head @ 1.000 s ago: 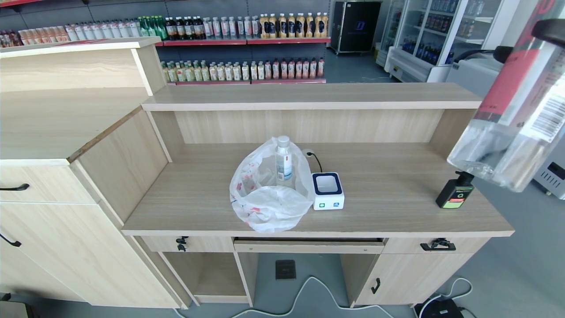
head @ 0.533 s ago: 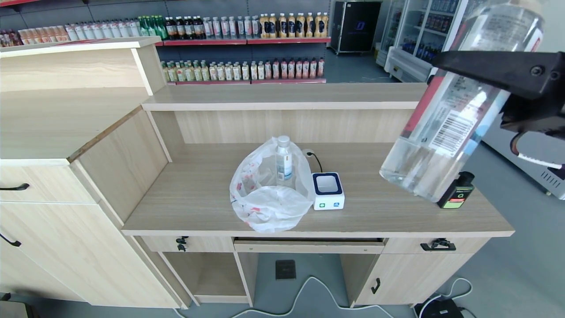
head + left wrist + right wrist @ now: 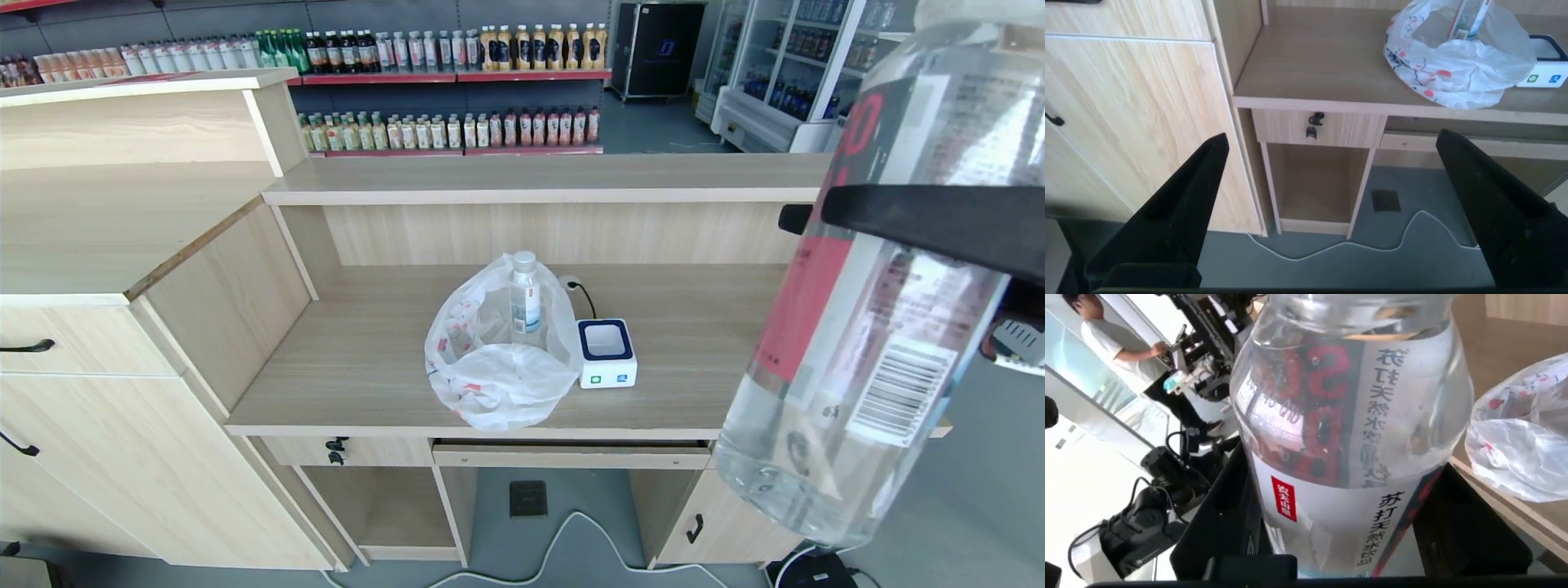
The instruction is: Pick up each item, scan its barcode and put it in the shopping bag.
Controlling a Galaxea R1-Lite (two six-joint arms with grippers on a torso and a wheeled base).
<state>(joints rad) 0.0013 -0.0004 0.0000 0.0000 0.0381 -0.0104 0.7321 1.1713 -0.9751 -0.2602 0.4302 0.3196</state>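
Two water bottles in all. One big bottle (image 3: pixel 865 327) fills the right side of the head view, very close to the cam. A smaller bottle (image 3: pixel 524 298) stands upright inside the shopping bag (image 3: pixel 490 376) at frame centre. One bag, white plastic w/ red print, mouth open, sitting on the wooden counter (image 3: pixel 367 351). One scanner box (image 3: pixel 606 353), white w/ dark blue top frame, just beside the bag on its right, touching or nearly so. A black cable (image 3: pixel 581 296) runs behind it.

Background: shelves of drinks (image 3: pixel 457 49) along the top of the frame, glass-door fridges (image 3: pixel 784 57) at upper right. A white cord lies on the floor below the counter, bottom centre.

The big bottle blocks the counter's right end from sight. It is tilted, base at lower right, cap end out past the top right corner, barcode (image 3: pixel 898 392) facing the cam, red label strip on its left side.

Right gripper (image 3: pixel 1349 539) is clamped on the big bottle's mid-body; one black finger (image 3: pixel 922 222) crosses it in the head view. The bottle sits well right of scanner and bag.

Left gripper (image 3: pixel 1331 212) is spread wide, nothing in it, held up higher than the counter top, facing the drawer w/ a key.
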